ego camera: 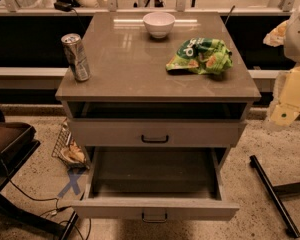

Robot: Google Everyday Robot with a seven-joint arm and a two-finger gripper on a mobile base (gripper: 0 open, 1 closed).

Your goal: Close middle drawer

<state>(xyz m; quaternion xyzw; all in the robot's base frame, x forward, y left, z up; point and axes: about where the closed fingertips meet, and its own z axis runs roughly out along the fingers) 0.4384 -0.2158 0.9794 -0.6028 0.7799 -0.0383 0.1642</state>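
The middle drawer (155, 209) is the lower of the two handled fronts of the grey-beige cabinet. It is pulled far out towards me, showing its dark tray (155, 176), and has a small dark bar handle (154, 217) at the centre of its front. The matching drawer front above it (155, 133) sits pushed in, with a dark gap over it. My gripper (285, 109) hangs at the right edge of the camera view, beside the cabinet's right side, well above the height of the upper drawer front. It is apart from both drawers and holds nothing.
On the cabinet top (125, 69) stand a soda can (76, 57) at the left, a white bowl (158, 24) at the back and a green chip bag (200, 56) at the right. On the floor are a wire basket (67, 146), cables and a black bar (272, 194).
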